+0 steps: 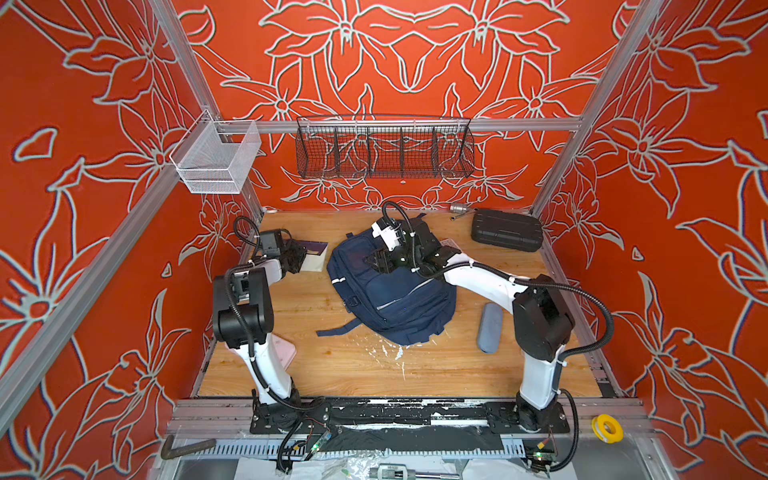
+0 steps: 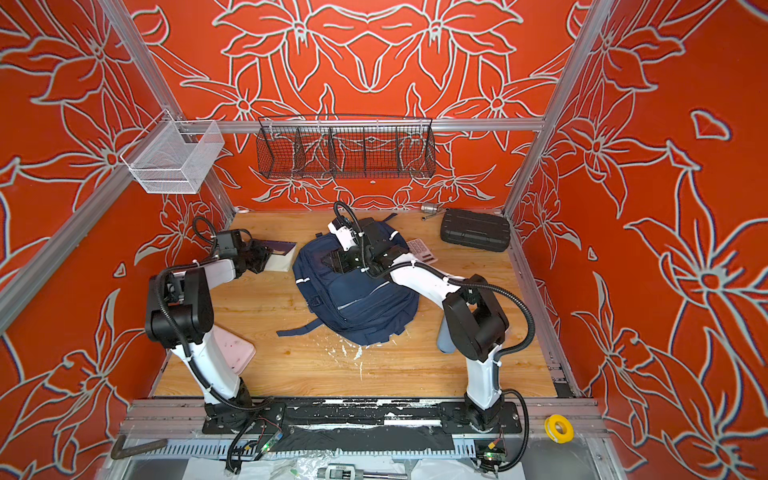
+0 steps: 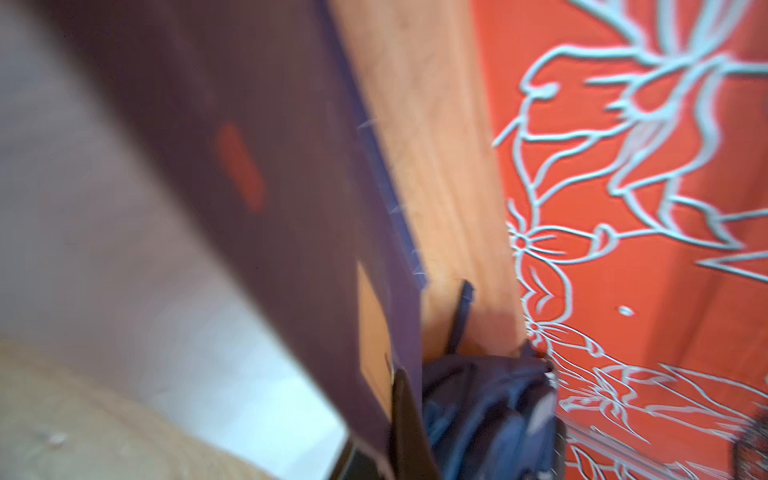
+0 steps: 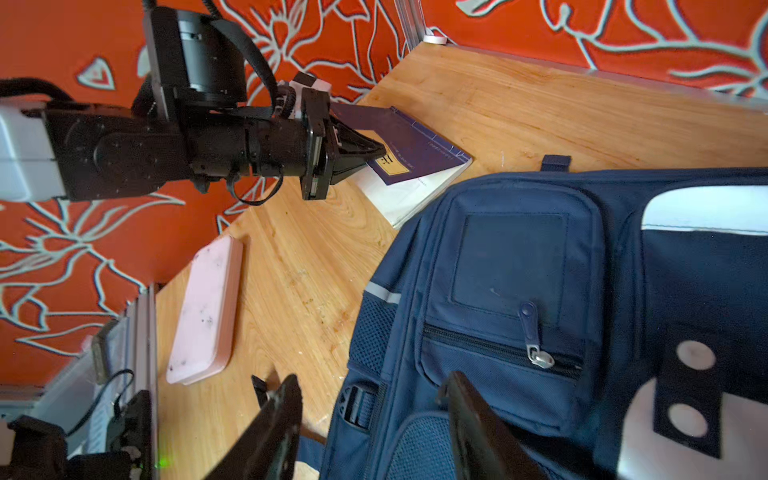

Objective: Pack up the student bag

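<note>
Pink case point(image 2: 232, 353) is lying on the desk point(image 1: 332, 374) by the left arm's base; grey pouch point(image 1: 490, 328) is lying by the right arm. Mid-desk, student bag point(image 1: 395, 299) is lying flat, pockets up. Right tool point(image 4: 372, 390) is hovering over its edge, jaws standing wide, gripping nothing. Left tool point(image 4: 374, 151) is pinching the purple book point(image 4: 415, 141) just beside the bag. Black case point(image 1: 507, 230) is sitting farthest back.

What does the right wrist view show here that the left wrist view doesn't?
Only the right wrist view: the left gripper shut on the book cover, the pink case, the zip pocket on the backpack, and the right gripper open over the backpack's side.
Only the left wrist view: a blurred red mark on the book's cover, seen close up.
Both: book, backpack, wooden table, red flowered wall.
</note>
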Motion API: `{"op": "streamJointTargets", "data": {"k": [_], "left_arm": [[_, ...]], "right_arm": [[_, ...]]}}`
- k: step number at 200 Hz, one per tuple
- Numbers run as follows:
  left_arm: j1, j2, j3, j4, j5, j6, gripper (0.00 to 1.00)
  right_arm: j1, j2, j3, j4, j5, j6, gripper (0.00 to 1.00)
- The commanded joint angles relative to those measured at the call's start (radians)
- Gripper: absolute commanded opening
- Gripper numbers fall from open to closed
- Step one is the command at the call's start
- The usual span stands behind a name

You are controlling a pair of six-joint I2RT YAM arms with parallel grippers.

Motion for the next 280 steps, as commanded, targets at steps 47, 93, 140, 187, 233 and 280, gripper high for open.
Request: {"op": "streamJointTargets", "data": {"k": [47,93,140,187,233,280], "left_arm": [[0.007,-0.176,0.016,0.012,0.245,-0.041,0.00],[-0.017,-0.292,0.077,-0.135,0.306,0.036,0.00],[-0.077,-0.370,0.143,-0.241,0.323,0.042,0.00],[-0.159,-0.394,0.105,-0.233,0.322,0.012,0.00],[-0.218,-0.213,0.094,-0.098,0.373,0.002,0.00],[-0.288,-0.064,0.154,-0.076,0.361,0.025,0.00]], "right_arm": [[0.016,0.104,0.075,0.086,-0.010,0.237,0.59],[0.017,0.131,0.116,0.067,0.028,0.256,0.65],[0.017,0.112,0.092,0.144,0.071,0.334,0.70],[0.001,-0.032,-0.065,0.198,0.193,0.336,0.72],[-0.027,-0.160,-0.240,0.265,0.230,0.216,0.71],[-0.116,-0.040,-0.106,0.109,0.142,0.232,0.73]]}}
